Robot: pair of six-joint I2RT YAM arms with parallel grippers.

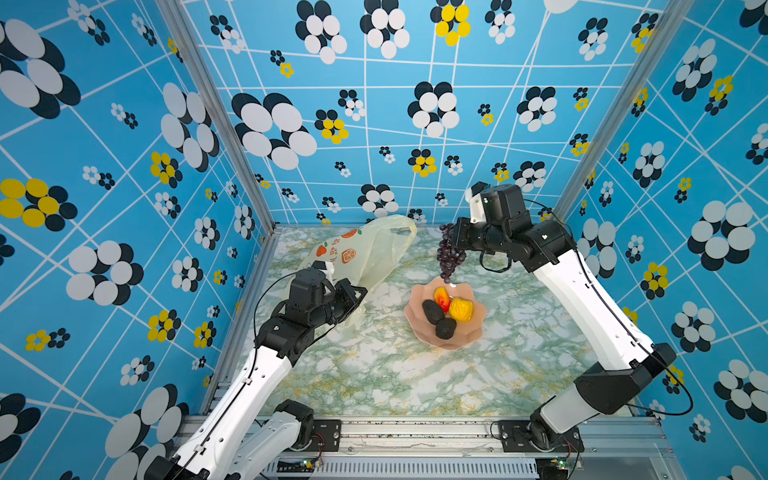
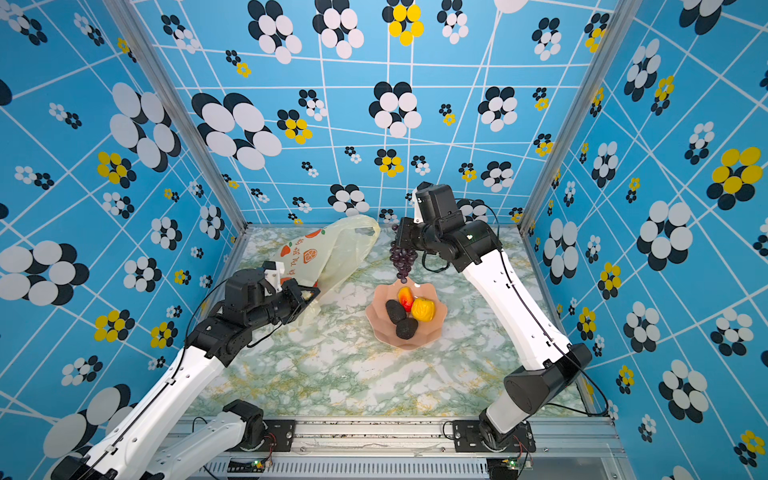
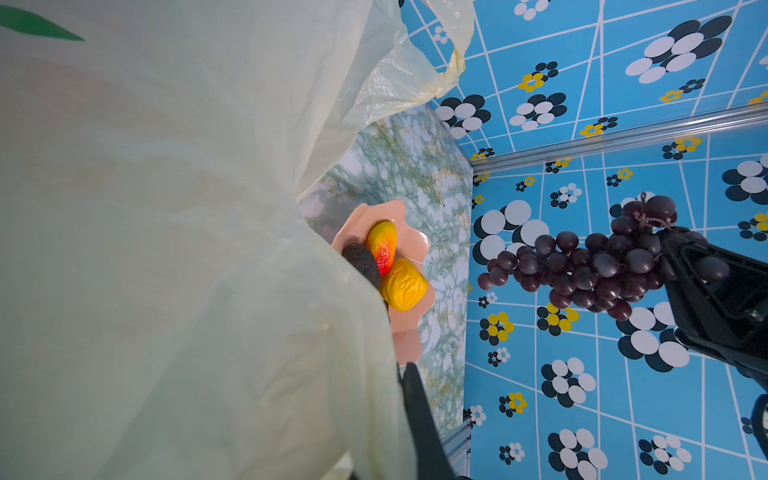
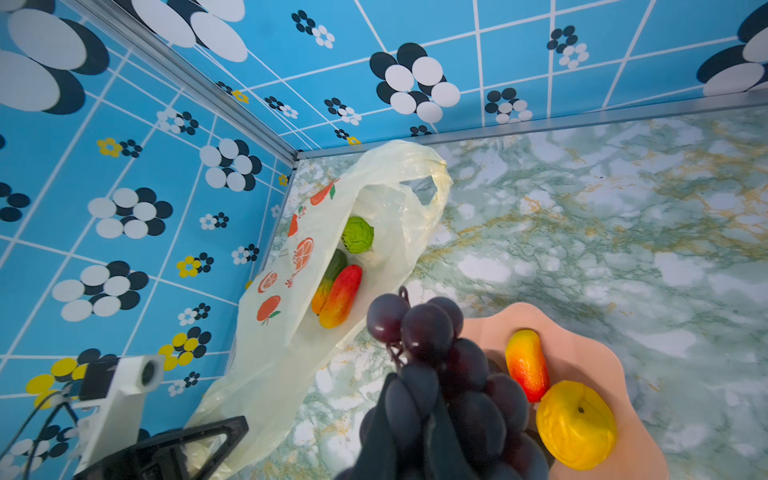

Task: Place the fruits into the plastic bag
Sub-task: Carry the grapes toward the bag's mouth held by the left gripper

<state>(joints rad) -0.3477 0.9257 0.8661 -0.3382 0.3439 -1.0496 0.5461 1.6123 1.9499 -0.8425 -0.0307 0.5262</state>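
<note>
The right tool (image 1: 449,240) is clenched on the upper end of the dark purple grape bunch (image 1: 449,257). The bunch dangles in the air, its lowest berries over the 12 o'clock rim of the pink scalloped bowl (image 1: 478,330). The left wrist view shows it raised well clear of that bowl.

The bowl sits on the marbled surface (image 1: 374,374), a little right of centre, and holds four fruits packed against one another:
- a red-yellow piece (image 1: 441,298) at 12 o'clock
- a yellow piece (image 1: 461,309) at 3 o'clock
- a dark bumpy oval (image 1: 432,311) at 9 o'clock
- a second dark oval (image 1: 446,328) at 6 o'clock

The plastic bag (image 1: 368,249) lies at 10 o'clock from the bowl, toward the far left corner. Its mouth gapes toward the grapes and one handle loop stands up at its far end. The left tool (image 1: 358,296), at 9 o'clock from the bowl, is closed with bag plastic in it. It is apparently pinching the near edge of the mouth, though folds hide the fingertips.

The right wrist view shows three fruits already inside the bag: a green lime (image 4: 357,235) nearer the handle, and a green-orange mango (image 4: 330,280) and a red-orange piece (image 4: 341,296) lying side by side, touching
</note>
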